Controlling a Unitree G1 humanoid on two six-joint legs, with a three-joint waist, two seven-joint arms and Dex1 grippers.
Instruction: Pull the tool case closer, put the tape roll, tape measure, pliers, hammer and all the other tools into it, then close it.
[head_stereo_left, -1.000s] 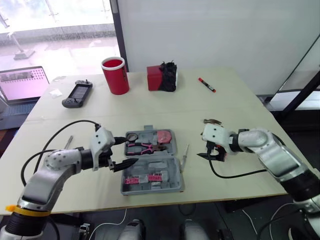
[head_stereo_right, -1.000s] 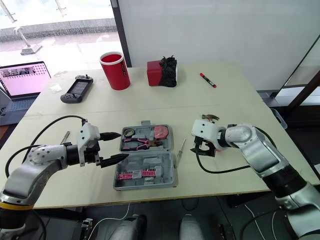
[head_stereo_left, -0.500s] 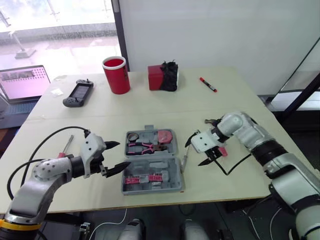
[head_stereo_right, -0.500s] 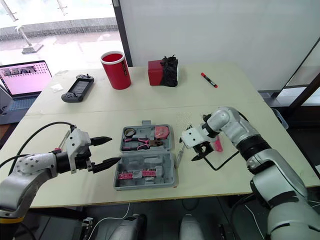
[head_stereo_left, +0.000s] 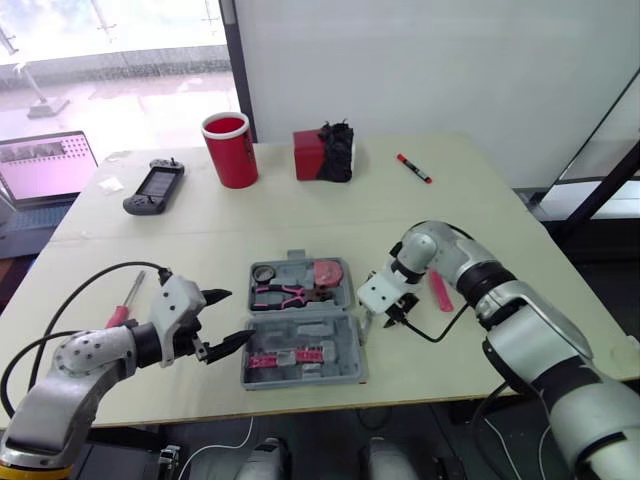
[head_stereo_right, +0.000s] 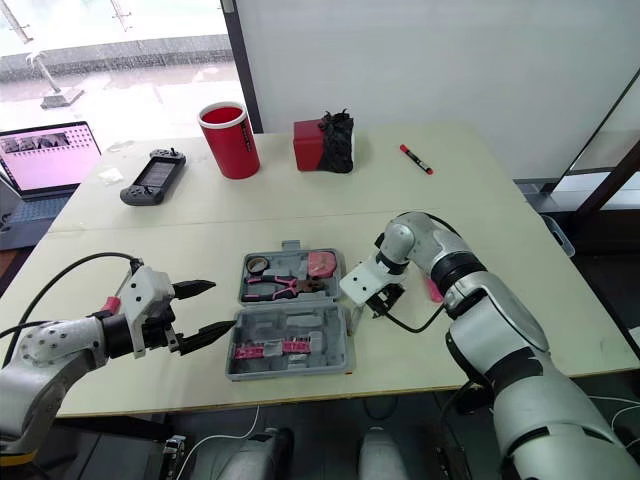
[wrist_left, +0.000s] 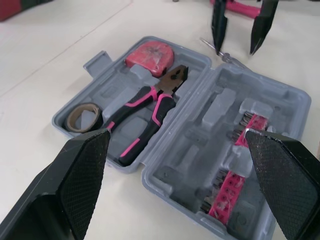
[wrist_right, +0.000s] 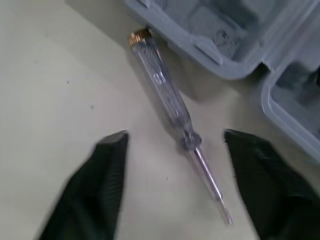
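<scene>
The grey tool case (head_stereo_left: 330, 372) lies open at the table's middle. Its far half holds a tape roll (head_stereo_left: 265, 273), pink-handled pliers (head_stereo_left: 290, 294) and a red tape measure (head_stereo_left: 328, 272); the near half holds pink bit strips (head_stereo_left: 285, 357). A clear-handled screwdriver (wrist_right: 167, 100) lies on the table against the case's right side. My right gripper (wrist_right: 175, 134) hangs open just over it, one finger on each side. The pink-handled hammer (head_stereo_left: 440, 292) lies further right. My left gripper (head_stereo_left: 228, 318) is open and empty, left of the case. A red-handled screwdriver (head_stereo_left: 120, 312) lies behind my left arm.
Along the far side stand a red cup (head_stereo_left: 231, 150), a red box with a black item (head_stereo_left: 322, 153), a red marker (head_stereo_left: 412, 169) and a handheld game console (head_stereo_left: 154, 188). A laptop (head_stereo_left: 45, 165) sits beyond the far left corner.
My right gripper has swung left from the hammer to the clear screwdriver beside the case, uncovering the hammer's pink handle. My left gripper has drawn back leftward from the case.
</scene>
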